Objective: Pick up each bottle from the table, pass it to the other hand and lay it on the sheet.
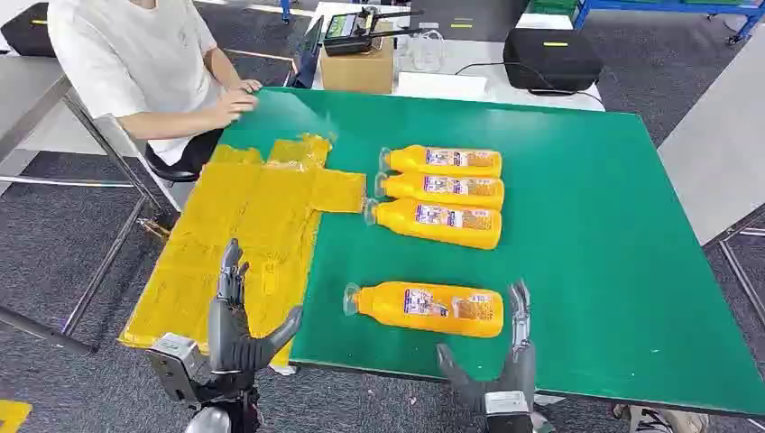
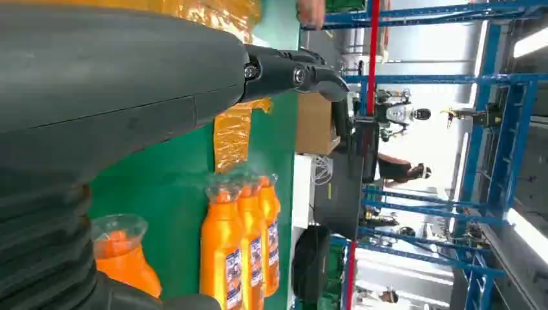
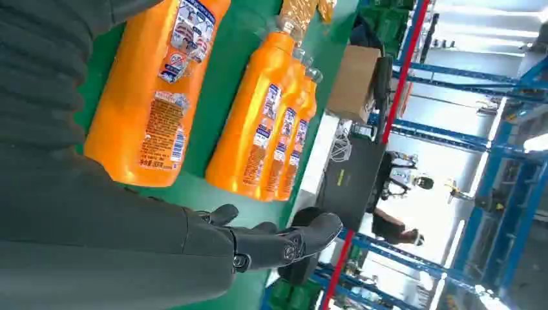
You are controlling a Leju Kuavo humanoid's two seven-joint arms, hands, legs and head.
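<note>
- The left hand [image 1: 236, 329] hovers over the near edge of the yellow sheet [image 1: 244, 230], fingers spread and upright, thumb out to its right, holding nothing.
- The right hand [image 1: 505, 361] stands at the near edge of the green surface [image 1: 586, 225], fingers apart, palm empty.
- A lone bottle [image 1: 424, 308] lies on its side just beyond the right hand, between the two hands, its clear cap toward the left hand; neither hand touches it.
- Three more bottles [image 1: 439, 197] lie side by side farther out from both hands, touching one another, caps toward the sheet; the nearest cap lies at the sheet's edge.
- The sheet is crinkled and hangs over the surface's edge on the left hand's side.
- Beyond the sheet, a seated person [image 1: 144, 63] in a white shirt rests a hand on the far corner of the surface.
- A cardboard box [image 1: 358, 68] and a black case [image 1: 550, 59] stand past the far edge.
</note>
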